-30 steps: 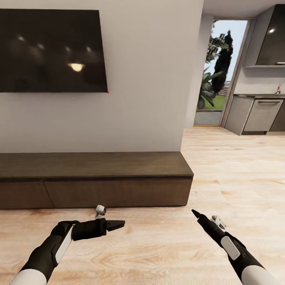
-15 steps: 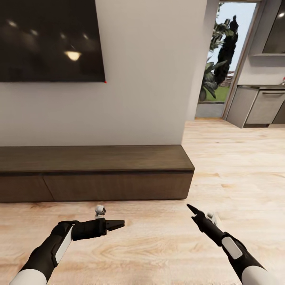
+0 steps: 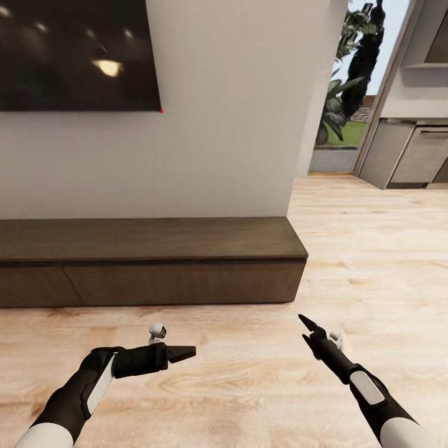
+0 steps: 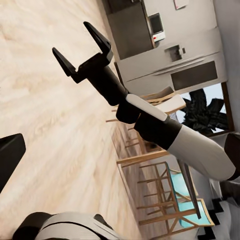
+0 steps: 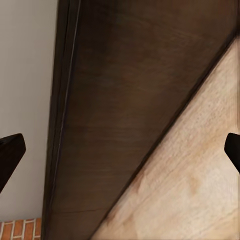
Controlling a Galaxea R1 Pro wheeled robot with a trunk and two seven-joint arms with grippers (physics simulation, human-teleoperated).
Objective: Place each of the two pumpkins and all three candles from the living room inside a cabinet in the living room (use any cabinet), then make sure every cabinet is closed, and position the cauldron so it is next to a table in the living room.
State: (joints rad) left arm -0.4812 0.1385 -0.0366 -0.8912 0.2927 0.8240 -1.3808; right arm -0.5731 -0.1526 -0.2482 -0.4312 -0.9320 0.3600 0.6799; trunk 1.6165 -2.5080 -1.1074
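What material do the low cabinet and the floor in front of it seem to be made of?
The cabinet looks like dark brown wood with a matt finish: faint horizontal grain shows on its top and flat fronts. The floor looks like pale wood planking, with wavy grain and plank seams; a slight sheen suggests a sealed surface. As this is a render, both are only appearances.

A dark wall-mounted television (image 3: 74,56) hangs above pale wood flooring (image 3: 249,386), with grey kitchen units (image 3: 410,155) beyond.
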